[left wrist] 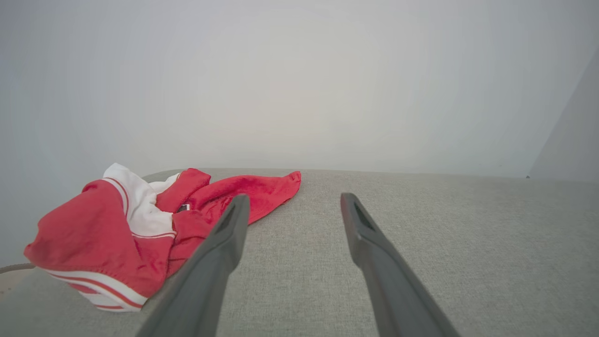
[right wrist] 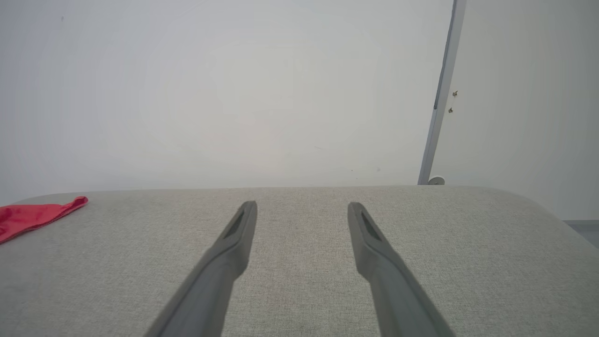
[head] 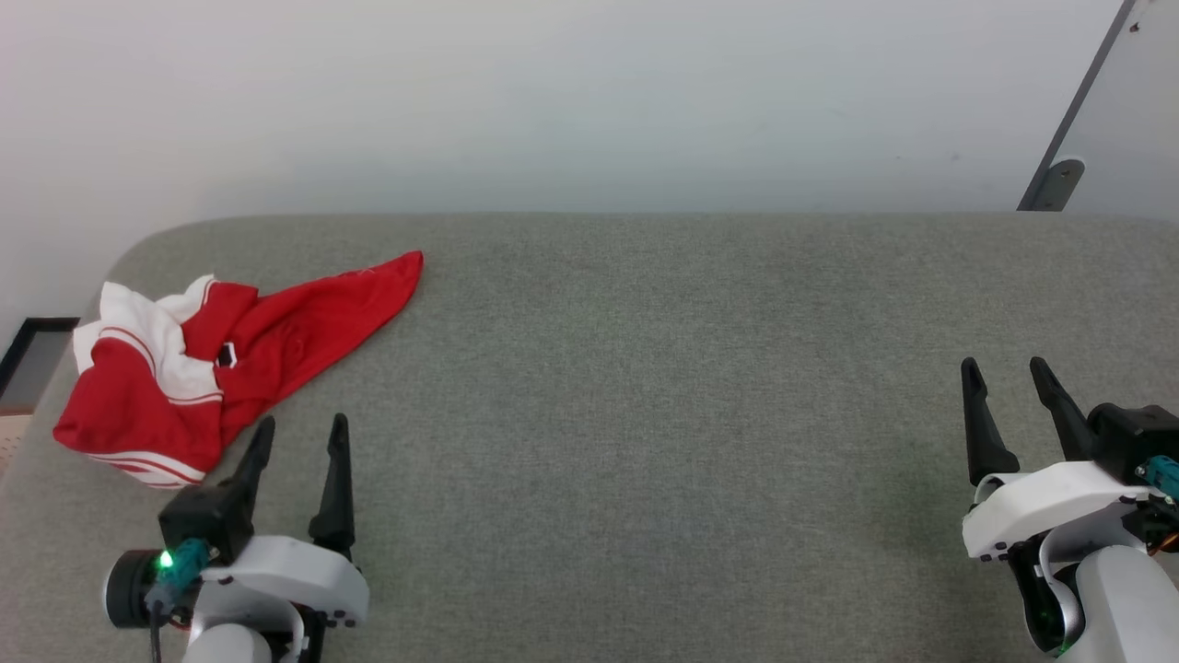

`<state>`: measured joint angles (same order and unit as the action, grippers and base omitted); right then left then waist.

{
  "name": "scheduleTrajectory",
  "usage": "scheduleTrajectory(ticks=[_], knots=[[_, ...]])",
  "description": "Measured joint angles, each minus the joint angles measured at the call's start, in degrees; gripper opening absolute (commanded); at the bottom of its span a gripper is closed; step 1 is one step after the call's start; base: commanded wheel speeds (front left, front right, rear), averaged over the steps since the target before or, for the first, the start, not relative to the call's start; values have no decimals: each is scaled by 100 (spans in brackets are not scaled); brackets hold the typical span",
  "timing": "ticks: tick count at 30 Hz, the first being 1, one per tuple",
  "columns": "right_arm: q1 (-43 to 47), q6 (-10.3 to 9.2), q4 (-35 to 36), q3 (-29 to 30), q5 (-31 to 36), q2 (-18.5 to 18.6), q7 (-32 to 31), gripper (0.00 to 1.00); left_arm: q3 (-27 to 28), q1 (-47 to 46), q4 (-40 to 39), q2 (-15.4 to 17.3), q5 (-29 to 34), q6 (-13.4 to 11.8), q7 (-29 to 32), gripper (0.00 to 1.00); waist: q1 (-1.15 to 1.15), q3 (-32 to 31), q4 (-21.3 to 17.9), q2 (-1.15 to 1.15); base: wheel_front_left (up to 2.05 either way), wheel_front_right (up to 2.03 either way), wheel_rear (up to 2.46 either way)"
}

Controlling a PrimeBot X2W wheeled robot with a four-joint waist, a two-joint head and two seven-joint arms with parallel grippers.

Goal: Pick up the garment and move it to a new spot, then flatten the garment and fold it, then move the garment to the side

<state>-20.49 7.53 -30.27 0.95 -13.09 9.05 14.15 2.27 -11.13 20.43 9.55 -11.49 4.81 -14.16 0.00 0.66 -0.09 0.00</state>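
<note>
The garment point(head: 230, 359) lies crumpled at the far left of the grey padded table point(head: 645, 387), red with white parts, striped trim and a small dark emblem. One red corner stretches toward the middle. My left gripper point(head: 304, 433) stands open just in front of it, apart from the cloth, nothing between its fingers. In the left wrist view the garment point(left wrist: 140, 224) sits left of my open left gripper point(left wrist: 292, 200). My right gripper point(head: 1004, 370) is open at the lower right, far from the cloth. The right wrist view has my right gripper point(right wrist: 302, 208) open and a red tip of the garment point(right wrist: 32, 216) at the left edge.
A pale wall rises behind the table. A grey panel edge with a small bracket point(head: 1059, 175) stands at the back right. The table's rounded left corner is beside the garment, with floor and a dark frame point(head: 28, 354) beyond it.
</note>
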Motion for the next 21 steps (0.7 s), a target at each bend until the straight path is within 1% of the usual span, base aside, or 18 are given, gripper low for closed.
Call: scheduleTrajectory(ticks=[7, 11, 16, 21], knots=[[-4, 0, -14, 38, 165, -8, 70, 100, 71, -59, 37, -34, 278, 76, -75, 100, 0, 26, 23, 0, 0, 0, 0], [-7, 0, 8, 31, 219, -8, 82, 100, 103, -120, 56, -104, 367, 104, -99, 100, 0, 44, 112, 0, 0, 0, 0], [-4, 0, 68, -20, 169, -9, 83, 100, 159, -121, 63, -214, 464, 71, -99, 100, 0, 89, 333, 0, 0, 0, 0], [-3, 0, 83, -166, 179, -26, 82, 100, 246, -111, 67, -310, 519, 3, -99, 100, 0, 136, 682, 0, 0, 0, 0]])
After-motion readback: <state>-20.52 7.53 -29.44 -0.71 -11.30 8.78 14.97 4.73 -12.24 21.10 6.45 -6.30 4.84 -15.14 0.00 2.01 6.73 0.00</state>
